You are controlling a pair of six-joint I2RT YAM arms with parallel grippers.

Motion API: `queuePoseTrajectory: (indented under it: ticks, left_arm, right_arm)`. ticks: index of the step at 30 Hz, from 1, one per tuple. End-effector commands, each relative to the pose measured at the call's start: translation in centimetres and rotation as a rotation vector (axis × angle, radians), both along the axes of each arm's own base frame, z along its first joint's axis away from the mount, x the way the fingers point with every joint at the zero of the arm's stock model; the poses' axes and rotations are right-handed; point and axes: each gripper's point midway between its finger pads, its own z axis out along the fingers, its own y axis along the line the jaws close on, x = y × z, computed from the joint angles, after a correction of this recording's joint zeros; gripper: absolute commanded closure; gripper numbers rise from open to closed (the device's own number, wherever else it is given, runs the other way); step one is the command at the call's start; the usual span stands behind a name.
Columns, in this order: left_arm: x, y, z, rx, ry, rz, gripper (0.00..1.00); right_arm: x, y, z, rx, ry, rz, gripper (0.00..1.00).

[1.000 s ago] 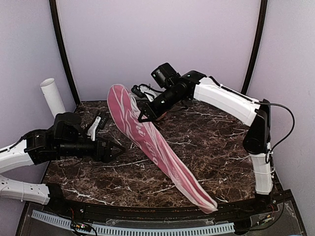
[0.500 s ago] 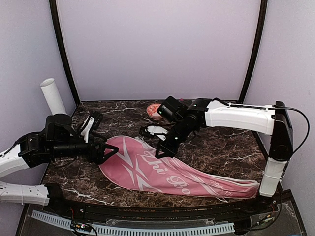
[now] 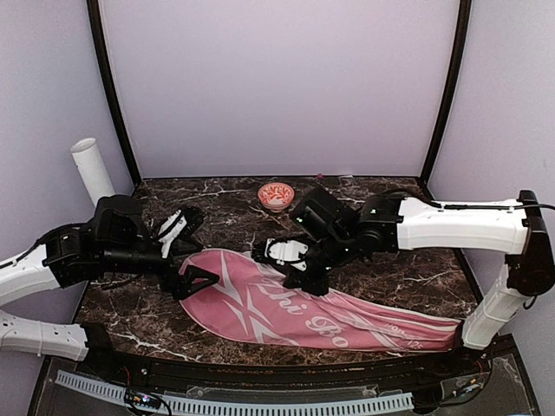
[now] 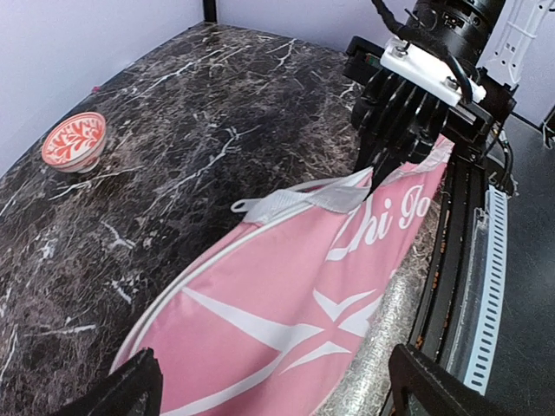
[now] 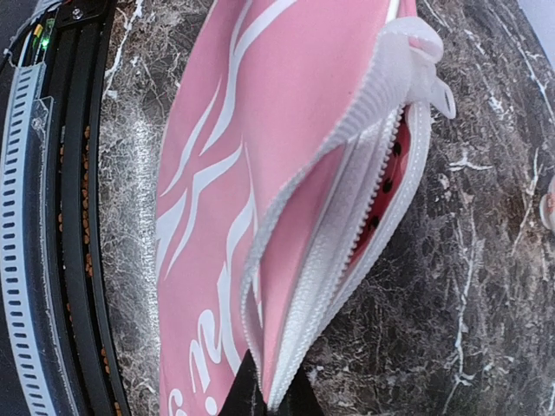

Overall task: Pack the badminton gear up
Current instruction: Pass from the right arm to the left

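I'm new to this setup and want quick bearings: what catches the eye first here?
The pink racket cover lies across the table's near half, zipper gaping. The right gripper pinches its zipper edge; the left gripper stands open at its rounded end. A patterned bowl sits behind.

Small red-and-white patterned bowl [image 3: 276, 196] upright near back edge, dark marble table [image 3: 227, 212].

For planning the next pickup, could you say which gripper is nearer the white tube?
Left: the left gripper lies right of the white tube; the right gripper is farther right, mid-table.
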Motion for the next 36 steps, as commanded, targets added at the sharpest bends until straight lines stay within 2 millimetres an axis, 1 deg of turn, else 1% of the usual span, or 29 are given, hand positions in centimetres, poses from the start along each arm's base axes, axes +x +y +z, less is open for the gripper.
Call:
queuePoseTrajectory:
  ticks: [1,3,6,11,12,14,19,21,25,27,28,30,34,36]
  left_arm:
    - [-0.6,-1.9,2.0,-0.002,0.014,-0.113,0.07]
    - [0.2,-2.0,3.1,0.004,-0.011,-0.092,0.07]
    - [0.9,-1.9,4.3,0.021,-0.073,-0.079,0.06]
    - [1.0,-1.8,4.9,0.064,-0.100,-0.102,0.05]
    - [1.0,-1.7,4.9,0.067,-0.110,-0.107,0.05]
    - [0.9,-1.7,4.5,0.078,-0.130,-0.125,0.05]
    - [1.2,-1.5,2.7,0.123,-0.163,-0.137,0.05]
    - [0.5,-1.8,2.3,0.110,-0.147,-0.179,0.05]
    - [-1.4,-2.7,0.6,0.110,-0.059,-0.287,0.06]
    - [-1.7,-2.8,0.0,0.120,-0.038,-0.306,0.08]
    - [-1.6,-2.8,0.0,0.121,-0.040,-0.307,0.08]
    - [-1.5,-2.9,0.0,0.124,-0.047,-0.306,0.12]
    - [-1.2,-2.9,-0.9,0.146,-0.027,-0.298,0.25]
    - [-1.0,-2.9,-1.2,0.159,-0.022,-0.288,0.29]
  right_arm:
    - [1.7,0.6,5.0,0.092,-0.211,-0.005,1.00]
    - [1.9,0.5,5.7,0.080,-0.249,0.003,1.00]
    - [1.9,0.4,6.0,0.034,-0.307,0.026,1.00]
    - [1.5,1.0,6.5,-0.001,-0.366,0.067,1.00]
    - [1.4,1.4,5.4,-0.027,-0.362,0.081,1.00]
    - [0.9,1.9,5.0,-0.036,-0.369,0.106,1.00]
    - [-0.5,2.8,4.0,-0.047,-0.378,0.153,1.00]
    - [-0.7,2.9,3.5,-0.060,-0.388,0.162,1.00]
    - [-1.2,2.9,3.1,-0.067,-0.400,0.178,1.00]
    - [-1.5,2.9,3.0,-0.068,-0.410,0.192,1.00]
    - [-1.7,2.8,2.9,-0.075,-0.414,0.200,1.00]
    - [-2.0,2.8,2.7,-0.087,-0.423,0.213,1.00]
    - [-2.8,2.7,2.3,-0.106,-0.445,0.246,1.00]
    - [-3.0,2.7,2.3,-0.110,-0.455,0.253,1.00]
